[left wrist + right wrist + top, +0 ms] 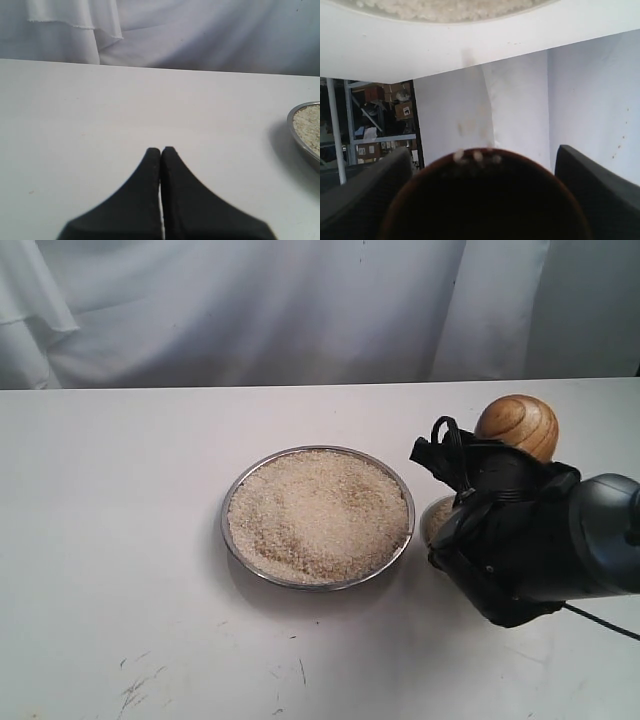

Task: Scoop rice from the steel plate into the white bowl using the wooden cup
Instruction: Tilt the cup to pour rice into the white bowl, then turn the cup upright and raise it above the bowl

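The plate [226, 530] is set near the middle of the worktop [110, 540] and is filled almost to its rim with rice [320, 515]. The bowl [428, 515] is found just beside the plate's right rim, toward the worktop's right edge; it is mostly hidden by the right arm, and only a sliver, with rice in it, can be seen. The cup [517, 425] is gripped by the right claw [485, 162], one finger pressed to each side of it; it is held above the bowl, upended, its rounded base raised and its mouth turned downward; a few grains are seen at its lip in the right wrist view. The left claw [161, 150] is closed on nothing, its fingers [147, 170] touching; it is held over bare worktop, apart from the plate. A white curtain [250, 310] is hung behind the far edge.
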`<action>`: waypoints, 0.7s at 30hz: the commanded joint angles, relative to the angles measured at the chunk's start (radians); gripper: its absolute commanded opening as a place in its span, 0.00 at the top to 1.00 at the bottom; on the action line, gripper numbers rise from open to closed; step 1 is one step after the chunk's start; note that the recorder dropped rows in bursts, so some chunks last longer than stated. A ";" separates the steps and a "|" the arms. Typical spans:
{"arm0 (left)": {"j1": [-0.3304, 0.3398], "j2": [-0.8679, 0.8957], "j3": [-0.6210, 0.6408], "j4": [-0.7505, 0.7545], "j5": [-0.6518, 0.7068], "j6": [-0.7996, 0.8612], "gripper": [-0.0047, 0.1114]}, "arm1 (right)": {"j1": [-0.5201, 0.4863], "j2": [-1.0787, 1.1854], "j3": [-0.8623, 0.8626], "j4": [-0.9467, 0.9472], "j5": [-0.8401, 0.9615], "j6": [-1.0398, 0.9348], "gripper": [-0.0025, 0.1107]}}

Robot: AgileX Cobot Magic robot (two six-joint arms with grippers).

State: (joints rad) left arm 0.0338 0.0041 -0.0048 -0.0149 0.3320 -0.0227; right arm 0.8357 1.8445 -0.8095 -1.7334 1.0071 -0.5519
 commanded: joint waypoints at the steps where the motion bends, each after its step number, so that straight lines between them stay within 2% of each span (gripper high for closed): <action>1: 0.002 -0.004 0.005 -0.002 -0.013 -0.001 0.96 | -0.031 -0.014 -0.003 -0.011 -0.012 0.077 0.98; 8: 0.002 -0.004 0.005 -0.002 -0.013 -0.001 0.96 | -0.102 -0.073 -0.065 -0.011 -0.112 0.258 0.98; 14: 0.002 -0.004 0.005 -0.002 -0.013 -0.001 0.96 | -0.181 -0.138 -0.119 0.263 -0.255 0.135 0.98; 21: 0.002 -0.004 0.005 -0.002 -0.013 -0.001 0.96 | -0.272 -0.167 -0.128 0.435 -0.387 0.106 0.98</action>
State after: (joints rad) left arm 0.0338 0.0041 -0.0048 -0.0149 0.3320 -0.0227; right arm 0.5943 1.6981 -0.9276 -1.3691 0.6723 -0.4270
